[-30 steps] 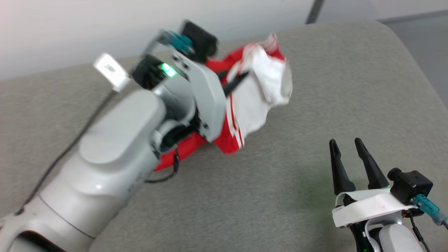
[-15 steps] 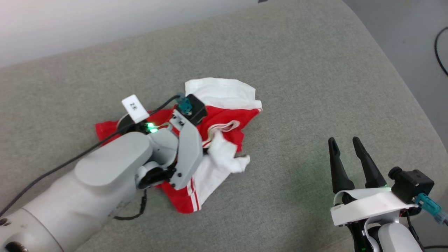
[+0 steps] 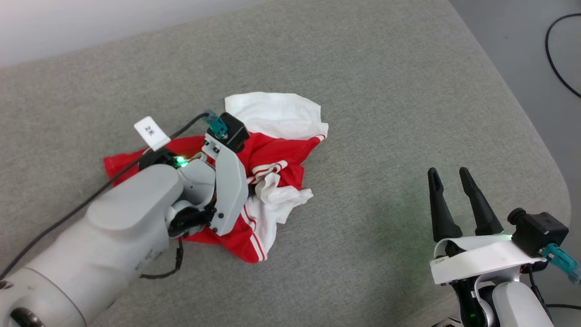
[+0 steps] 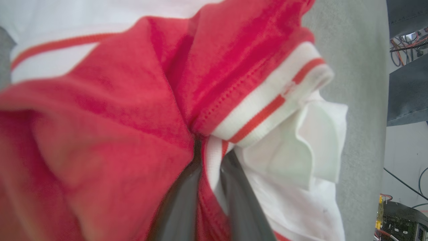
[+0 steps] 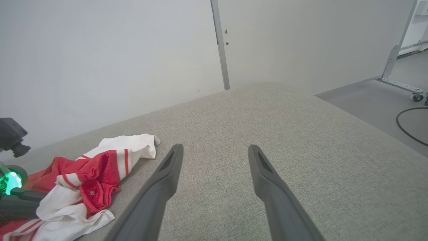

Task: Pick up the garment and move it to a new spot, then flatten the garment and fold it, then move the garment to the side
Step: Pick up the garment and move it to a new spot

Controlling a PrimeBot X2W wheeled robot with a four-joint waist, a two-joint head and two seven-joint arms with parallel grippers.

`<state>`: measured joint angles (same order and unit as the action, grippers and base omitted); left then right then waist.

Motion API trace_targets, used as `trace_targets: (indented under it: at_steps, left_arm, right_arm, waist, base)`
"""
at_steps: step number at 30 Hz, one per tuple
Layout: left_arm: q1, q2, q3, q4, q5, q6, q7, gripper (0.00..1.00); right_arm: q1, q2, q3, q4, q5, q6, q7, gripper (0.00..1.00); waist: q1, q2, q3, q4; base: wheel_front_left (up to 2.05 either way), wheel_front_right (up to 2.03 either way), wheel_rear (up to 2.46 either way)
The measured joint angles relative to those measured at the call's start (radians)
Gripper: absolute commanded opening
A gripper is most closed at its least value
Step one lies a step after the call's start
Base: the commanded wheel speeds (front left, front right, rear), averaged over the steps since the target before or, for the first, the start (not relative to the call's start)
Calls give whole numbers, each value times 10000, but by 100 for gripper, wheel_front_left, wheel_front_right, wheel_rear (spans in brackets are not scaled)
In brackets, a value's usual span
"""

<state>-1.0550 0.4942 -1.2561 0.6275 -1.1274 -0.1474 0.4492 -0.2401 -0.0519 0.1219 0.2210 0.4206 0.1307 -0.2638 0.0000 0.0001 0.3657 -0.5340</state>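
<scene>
The garment (image 3: 272, 154), red with white sleeves and striped trim, lies crumpled near the middle of the grey cushion (image 3: 386, 113). My left gripper (image 3: 250, 187) reaches into the heap from the left, its fingertips buried in the cloth. In the left wrist view the two dark fingers of the left gripper (image 4: 205, 147) are shut on a fold of the garment (image 4: 117, 110), beside a striped band. My right gripper (image 3: 449, 175) stands open at the lower right, well apart from the cloth. The right wrist view has the right gripper (image 5: 214, 149) open over bare cushion, with the garment (image 5: 97, 170) at its lower left.
The cushion's rounded right edge (image 3: 540, 150) drops to a grey floor where a black cable (image 3: 556, 68) lies. A pale wall (image 5: 100, 67) runs behind the cushion. A wheeled metal frame (image 5: 401, 83) stands on the floor at the far right.
The left gripper has brought the garment down from a raised bunch onto the cushion, still holding it. The head view has also shifted. The right gripper has moved a little.
</scene>
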Motion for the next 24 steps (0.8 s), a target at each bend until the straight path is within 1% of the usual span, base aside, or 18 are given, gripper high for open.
trace_targets:
  at_steps: [1,2,3,5,7,11,14,20,24]
  left_arm:
    - [5,-10,-21,-6,-10,0,-115,11]
    - [23,-12,-36,-25,-15,2,-245,30]
    - [54,-23,-50,-71,-36,8,-401,40]
    - [105,-42,-82,-138,-178,38,-721,52]
    - [115,-75,-136,-282,-257,88,-1124,100]
    - [176,-165,-163,-633,-594,148,-2019,100]
    - [213,-105,119,-1080,-1083,155,-2813,100]
    - [683,288,794,-1845,-1802,155,-4543,100]
    - [1530,546,859,-1818,-1906,155,-5522,100]
  right_arm:
    - [3,-6,-54,29,-50,0,0,100]
    - [6,-6,-69,48,-142,0,-2,100]
    - [11,0,-92,65,-232,0,0,100]
    - [20,4,-102,90,-460,0,-2,100]
    - [53,2,-107,130,-742,0,-2,100]
    - [135,12,-173,222,-1296,0,0,100]
    - [235,12,-228,307,-1616,0,0,100]
    - [333,-25,-324,433,-2113,2,0,100]
    - [642,-219,-499,545,-2211,2,0,100]
  waist:
    - [0,0,-12,21]
    - [0,0,-30,53]
    - [0,0,-56,97]
    - [0,0,-129,208]
    - [0,-1,-228,370]
    - [0,-1,-498,842]
    - [0,0,-764,1309]
    - [0,0,-1337,2296]
    - [0,-1,-1734,2928]
  base:
    - [0,0,0]
    - [0,0,0]
    - [0,0,0]
    - [0,0,0]
    - [0,0,0]
    - [0,0,0]
    - [0,0,0]
    - [0,0,0]
    - [0,0,0]
